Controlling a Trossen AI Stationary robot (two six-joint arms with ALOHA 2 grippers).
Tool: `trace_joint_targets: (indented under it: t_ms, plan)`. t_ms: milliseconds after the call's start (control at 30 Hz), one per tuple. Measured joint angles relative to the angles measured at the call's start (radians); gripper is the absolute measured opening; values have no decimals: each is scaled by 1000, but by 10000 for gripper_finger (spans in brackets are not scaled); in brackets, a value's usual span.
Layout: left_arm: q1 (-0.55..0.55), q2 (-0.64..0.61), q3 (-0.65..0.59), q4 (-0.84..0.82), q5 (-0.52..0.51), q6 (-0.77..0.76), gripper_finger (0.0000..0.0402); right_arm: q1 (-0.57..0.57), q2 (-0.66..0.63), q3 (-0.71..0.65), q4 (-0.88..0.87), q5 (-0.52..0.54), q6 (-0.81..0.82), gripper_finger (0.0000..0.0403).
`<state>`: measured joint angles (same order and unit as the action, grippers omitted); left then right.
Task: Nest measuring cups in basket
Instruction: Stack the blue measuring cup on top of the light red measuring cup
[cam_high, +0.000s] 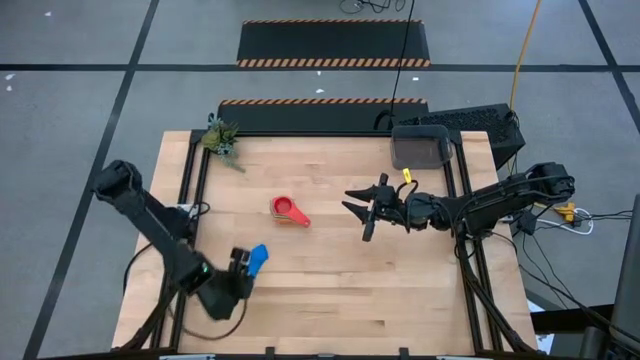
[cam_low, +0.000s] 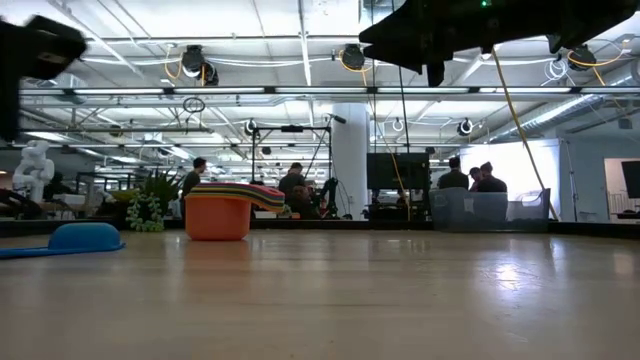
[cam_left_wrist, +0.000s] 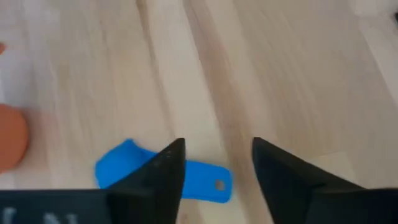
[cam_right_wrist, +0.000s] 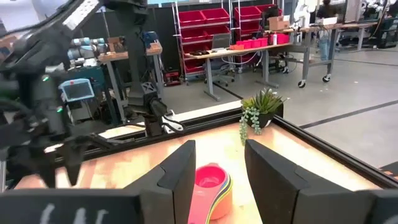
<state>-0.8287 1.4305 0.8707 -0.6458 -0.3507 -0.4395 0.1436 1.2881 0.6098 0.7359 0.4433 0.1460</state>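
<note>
A blue measuring cup (cam_high: 258, 258) lies mouth down on the table near its left front, with its handle (cam_left_wrist: 208, 180) flat on the wood. My left gripper (cam_left_wrist: 217, 149) hovers open just above it, one finger over the cup. I see no touch between them. A stack of nested measuring cups (cam_high: 290, 210), red on top and orange (cam_low: 218, 215) outermost, stands mid-table. My right gripper (cam_high: 365, 208) is open and held level above the table to the right of the stack, pointing at the stack (cam_right_wrist: 211, 183). The dark grey basket (cam_high: 420, 147) stands at the far right.
A small potted plant (cam_high: 222, 137) stands at the far left corner. A black keyboard (cam_high: 470, 120) lies beyond the basket. Bare wood stretches across the table's near half (cam_high: 360, 300). People stand in the room behind the table (cam_low: 470, 180).
</note>
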Motion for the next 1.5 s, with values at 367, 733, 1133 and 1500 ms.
trace_joint_targets:
  t_ms: [367, 733, 1133, 1500]
  plan:
    - [-111, 256, 1, 45, -69, -167, 218, 2, 0, 0, 23, 0, 18, 133]
    - [-117, 283, 5, -11, -98, -220, 162, 2, 0, 0, 23, 0, 9, 133]
    - [-105, 284, 2, -127, -123, -225, 161, 2, 0, 0, 22, 0, 7, 132]
    - [-93, 284, 3, -137, -88, -198, 109, 2, 0, 0, 22, 0, 6, 132]
